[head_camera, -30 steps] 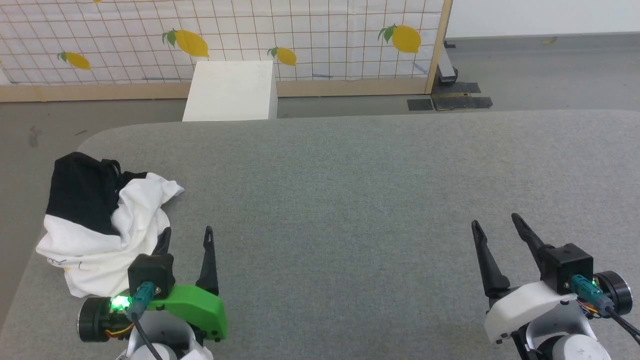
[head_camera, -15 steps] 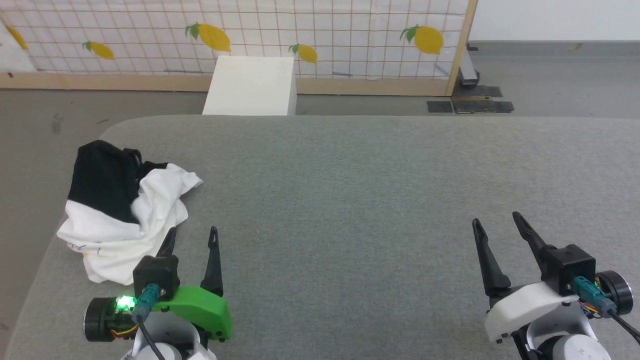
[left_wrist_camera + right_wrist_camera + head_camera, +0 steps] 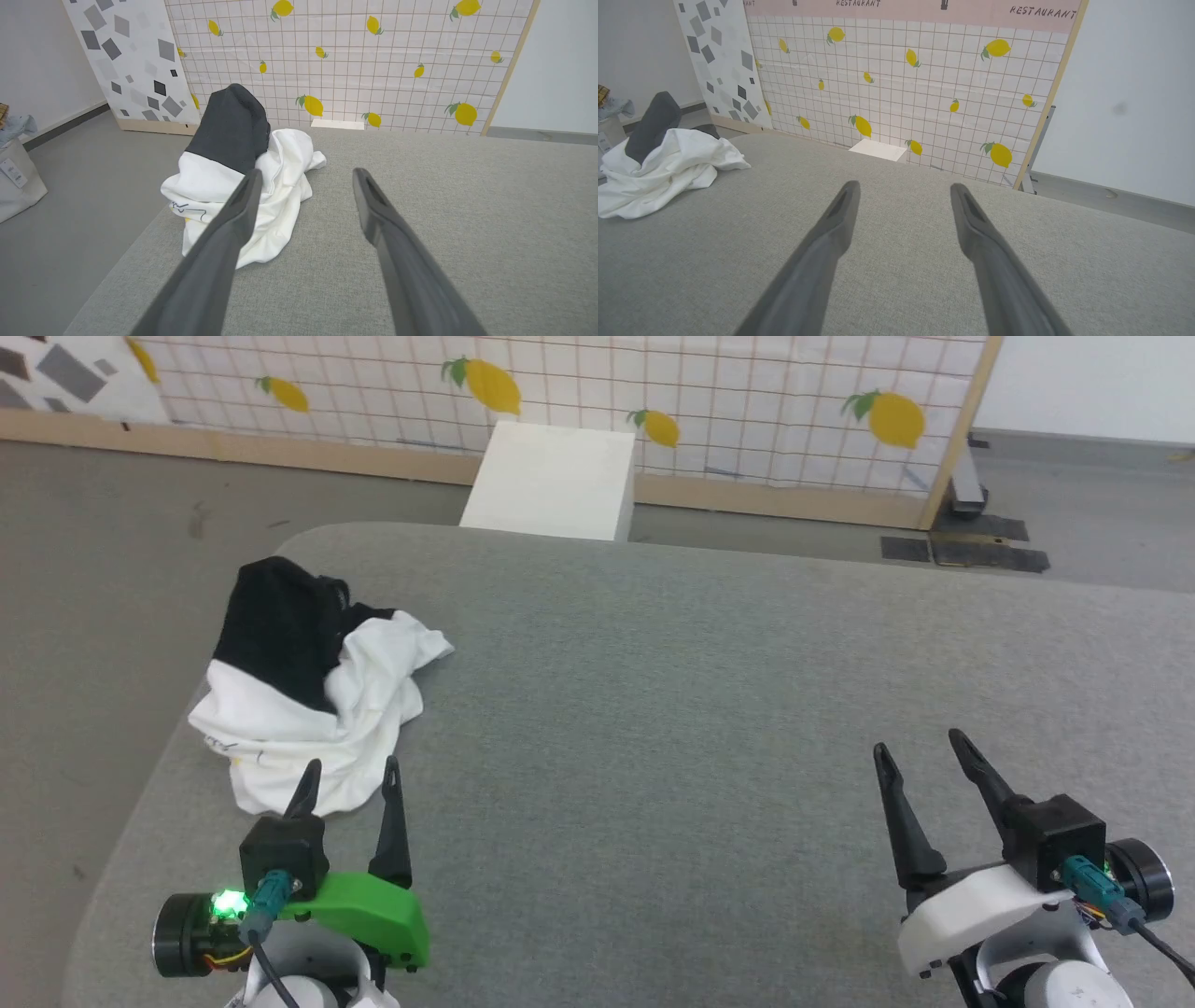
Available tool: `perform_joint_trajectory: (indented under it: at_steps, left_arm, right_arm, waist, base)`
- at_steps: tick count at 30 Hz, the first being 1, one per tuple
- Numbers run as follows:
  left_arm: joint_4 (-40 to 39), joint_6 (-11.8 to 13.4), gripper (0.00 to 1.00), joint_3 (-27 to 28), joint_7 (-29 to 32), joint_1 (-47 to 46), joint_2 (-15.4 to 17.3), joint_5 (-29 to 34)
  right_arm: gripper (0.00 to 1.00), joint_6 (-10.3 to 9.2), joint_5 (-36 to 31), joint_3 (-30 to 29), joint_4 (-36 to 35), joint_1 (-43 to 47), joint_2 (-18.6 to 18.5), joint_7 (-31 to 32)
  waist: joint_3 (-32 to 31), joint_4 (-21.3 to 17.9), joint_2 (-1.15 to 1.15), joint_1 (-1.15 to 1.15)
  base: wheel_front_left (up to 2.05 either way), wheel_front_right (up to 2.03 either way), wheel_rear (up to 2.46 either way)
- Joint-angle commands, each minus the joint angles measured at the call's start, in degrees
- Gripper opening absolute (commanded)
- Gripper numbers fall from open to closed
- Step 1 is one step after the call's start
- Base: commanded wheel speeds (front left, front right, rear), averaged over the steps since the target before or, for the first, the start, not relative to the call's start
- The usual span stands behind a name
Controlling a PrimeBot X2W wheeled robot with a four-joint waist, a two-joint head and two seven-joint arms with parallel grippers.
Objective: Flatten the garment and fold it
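The broad grey felt-topped table [image 3: 709,691] takes up most of the scene and gives the wide flat bed that spreading cloth calls for. Behind it stands a tall, lemon-printed white grid screen [image 3: 747,392], and at its foot a plain white box [image 3: 551,481] sits on the grey floor [image 3: 103,579], well apart from the work.

The garment [image 3: 355,700] is a soft top, white in the body with black sleeve cloth. It lies in a crumpled heap near the table's far-left corner, just inside the left edge, with black piled at the back and white folds spilling forward (a scrap of outline-and-yellow print peeps out low on its near-left side). None of it is flat, so I judge the task to be at its very start: the heap must first be lifted and spread.

The green-shelled left gripper [image 3: 352,765] hovers at the near edge of the heap, its long dark fingers wide apart and empty, aimed at the white folds, probably lined up for a first pinch. Whether a fingertip touches the cloth, I cannot tell.

The white-shelled right gripper [image 3: 918,743] hangs over bare table well apart from the garment, its fingers likewise spread and holding nothing, likely kept there until a second corner is exposed
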Motion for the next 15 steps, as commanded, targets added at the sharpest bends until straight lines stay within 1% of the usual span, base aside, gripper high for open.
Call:
perform_joint_trajectory:
  at_steps: [1,15]
  left_arm:
    - [0.18,0.46,1.0,-0.07,-0.67,-0.72,0.39,-0.59]
    - [0.62,1.51,1.0,-0.31,-2.31,-0.53,0.63,-1.64]
  right_arm:
    - [1.0,-0.02,-0.03,0.25,0.0,-0.33,0.03,-0.51]
    - [1.0,-0.03,-0.1,0.94,-0.02,-0.66,0.03,-1.35]
  waist:
    - [0.09,1.54,0.0,0.0]
    - [0.45,6.98,0.0,0.0]
  base:
    - [0.0,0.0,0.0]
    - [-0.02,-0.02,-0.02]
